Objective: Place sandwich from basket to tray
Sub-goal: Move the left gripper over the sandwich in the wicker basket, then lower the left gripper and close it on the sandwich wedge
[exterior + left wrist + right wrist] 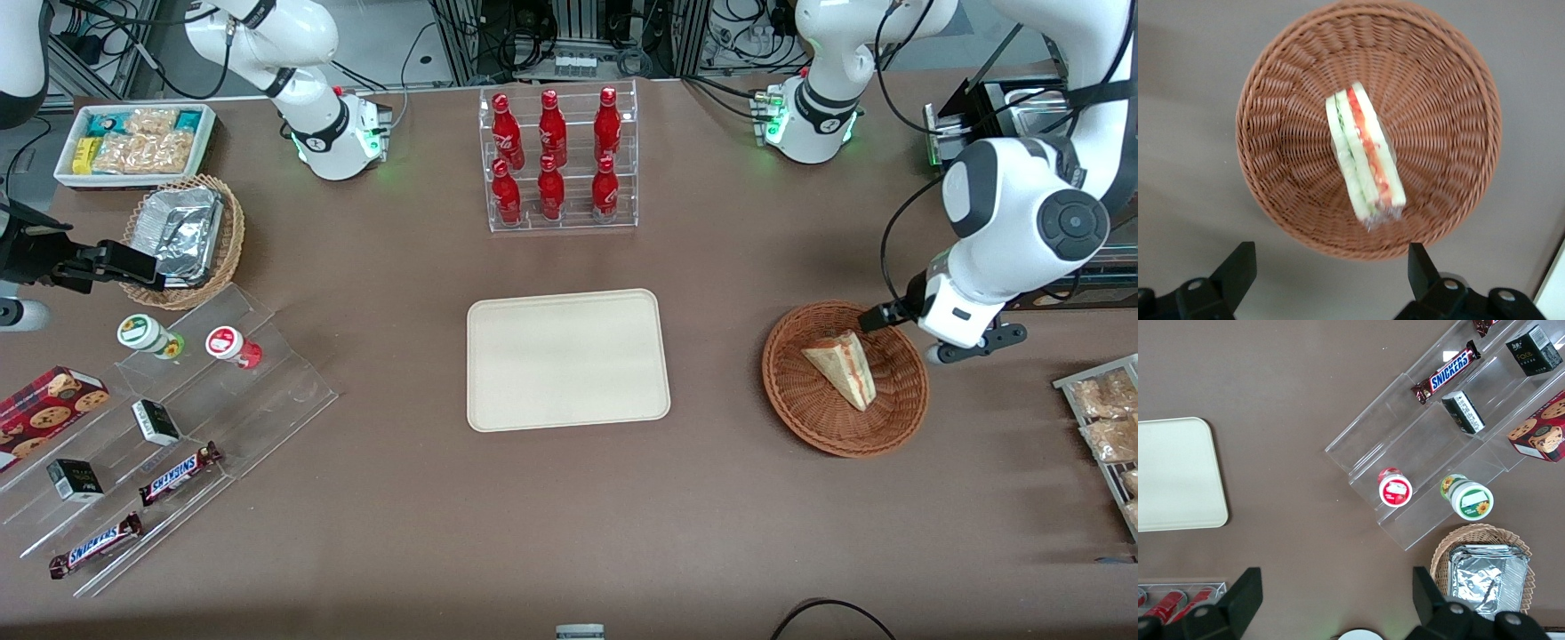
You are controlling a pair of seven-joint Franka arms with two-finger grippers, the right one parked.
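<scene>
The sandwich (pixel 843 367) (pixel 1365 157), a pale bread wedge with red and green filling and a clear wrap, lies in the round reddish-brown wicker basket (pixel 800 391) (pixel 1285 167). My left gripper (pixel 944 342) (pixel 1328 270) hangs above the basket. It is open, with both black fingers (pixel 1238 267) spread wide and nothing between them. Below it is the basket with the sandwich in it. The cream tray (pixel 567 359) (pixel 1178 477) lies flat at the table's middle, toward the parked arm from the basket, with nothing on it.
A clear rack of red bottles (pixel 556 160) stands farther from the camera than the tray. A wire rack of snack bags (pixel 1107 418) sits at the working arm's table end. Toward the parked arm are an acrylic step stand (pixel 169 418), a tan basket with foil container (pixel 182 236) and a white snack bin (pixel 138 142).
</scene>
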